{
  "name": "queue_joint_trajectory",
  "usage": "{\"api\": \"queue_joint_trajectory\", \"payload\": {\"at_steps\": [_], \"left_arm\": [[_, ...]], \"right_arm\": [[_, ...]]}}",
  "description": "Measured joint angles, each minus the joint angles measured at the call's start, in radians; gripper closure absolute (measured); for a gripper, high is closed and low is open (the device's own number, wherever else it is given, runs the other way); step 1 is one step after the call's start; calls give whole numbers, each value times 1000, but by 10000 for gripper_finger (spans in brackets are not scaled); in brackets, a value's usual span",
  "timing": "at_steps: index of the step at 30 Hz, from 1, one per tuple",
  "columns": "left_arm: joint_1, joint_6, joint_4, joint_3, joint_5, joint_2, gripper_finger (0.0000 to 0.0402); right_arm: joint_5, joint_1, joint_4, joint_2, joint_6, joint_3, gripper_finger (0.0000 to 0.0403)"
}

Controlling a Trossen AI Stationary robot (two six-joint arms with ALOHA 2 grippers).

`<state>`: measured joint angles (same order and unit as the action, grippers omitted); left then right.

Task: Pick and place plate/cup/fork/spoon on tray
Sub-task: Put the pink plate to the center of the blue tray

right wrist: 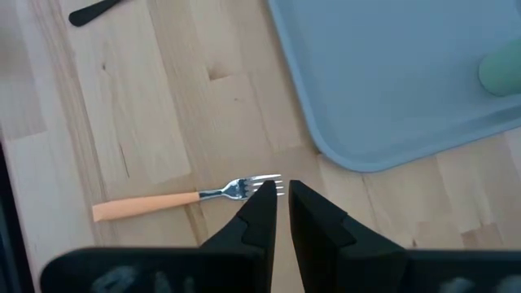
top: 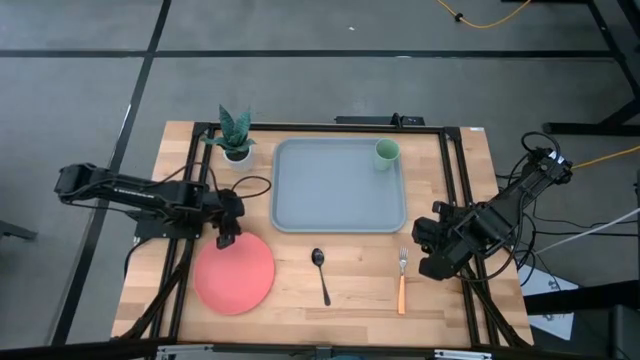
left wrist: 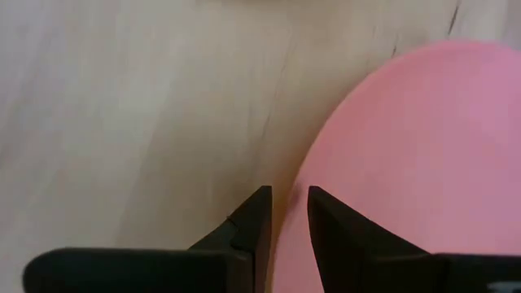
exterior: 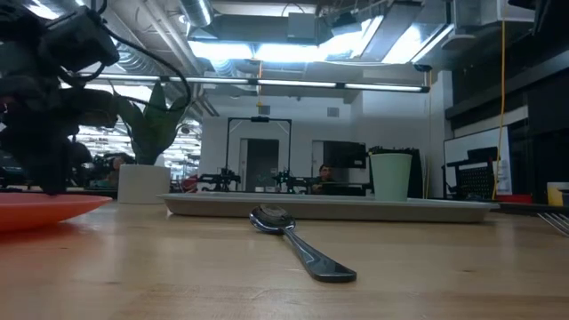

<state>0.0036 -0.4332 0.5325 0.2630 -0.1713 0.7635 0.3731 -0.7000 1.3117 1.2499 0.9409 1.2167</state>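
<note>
The coral plate [top: 238,278] lies on the table at the near left. My left gripper [top: 226,238] stands at its far rim, part open around it; it also shows in the low view [exterior: 40,173]. The pale-green cup [top: 387,153] stands in the far right corner of the grey-blue tray [top: 330,190]. The dark spoon [top: 321,272] and the orange-handled fork [top: 402,280] lie on the wood in front of the tray. My right gripper [right wrist: 282,195] is part open and empty, just right of the fork's tines [right wrist: 264,184]. My left gripper has the plate's far rim [left wrist: 295,175] between its two part-open fingers, one finger [left wrist: 346,236] over the plate's inside and one [left wrist: 248,224] outside over the wood. The fingers point down from above. The plate [exterior: 44,209] seems to rest on the table.
A white pot with a green plant [top: 237,150] stands left of the tray's far corner. Dark frame rails [top: 455,170] run along the table's edges. Bare wood lies between the plate, the spoon and the fork.
</note>
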Motion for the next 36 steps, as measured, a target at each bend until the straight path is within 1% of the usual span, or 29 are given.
{"api": "queue_joint_trajectory", "payload": {"at_steps": [10,17,21,28,33,36], "left_arm": [[0,-4,-2,0,-140,60,327],[0,-3,-12,0,-171,62,327],[-5,5,-12,0,-227,62,327],[-62,23,-27,0,-213,75,327],[-110,17,-41,0,-220,131,327],[-131,16,-84,0,-228,165,327]], "right_arm": [[0,0,-1,0,-2,0,361],[-1,0,-1,0,-2,0,361],[-3,0,-1,0,-2,0,361],[-3,0,-1,0,-2,0,361],[-7,0,-1,0,-2,0,361],[-8,0,-1,0,-2,0,361]]}}
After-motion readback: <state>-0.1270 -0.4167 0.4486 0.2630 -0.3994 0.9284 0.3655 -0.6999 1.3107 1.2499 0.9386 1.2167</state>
